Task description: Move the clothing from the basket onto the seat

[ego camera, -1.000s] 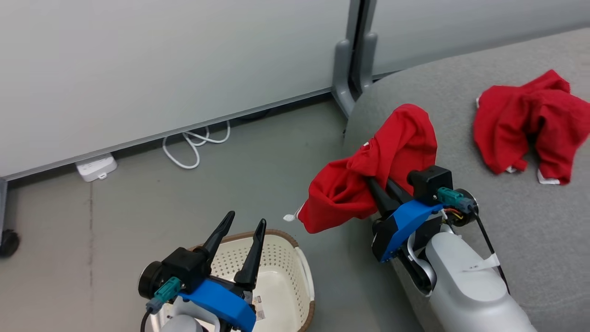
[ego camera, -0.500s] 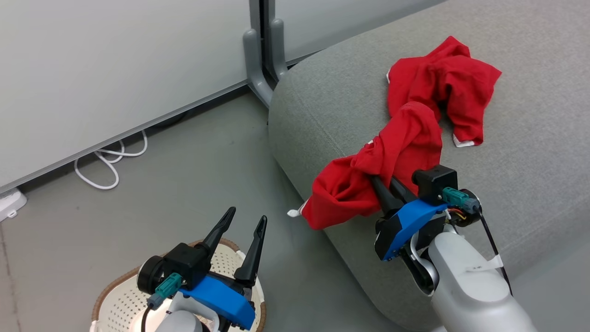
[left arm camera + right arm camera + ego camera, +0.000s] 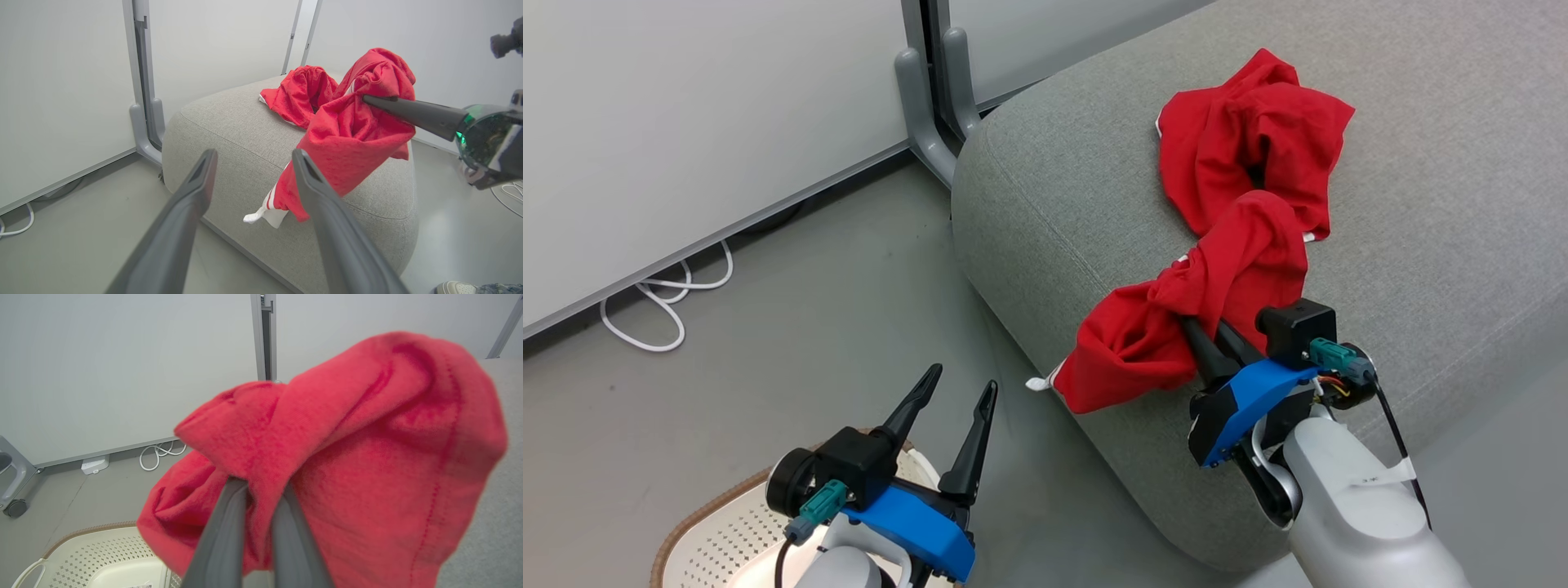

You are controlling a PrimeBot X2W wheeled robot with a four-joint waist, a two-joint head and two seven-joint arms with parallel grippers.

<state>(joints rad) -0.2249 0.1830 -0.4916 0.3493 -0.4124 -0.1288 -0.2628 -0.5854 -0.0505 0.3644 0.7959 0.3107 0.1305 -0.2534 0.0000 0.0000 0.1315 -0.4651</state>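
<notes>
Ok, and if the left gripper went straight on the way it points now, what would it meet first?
Most likely the seat: the open left gripper aims at its rounded side. The clothing held by the right gripper hangs close beside that line; depth is unclear, so it might brush it.

Matt soft cloth clothing (image 3: 1233,261); coarse woven fabric seat (image 3: 1054,180); smooth perforated plastic basket (image 3: 715,535).
</notes>
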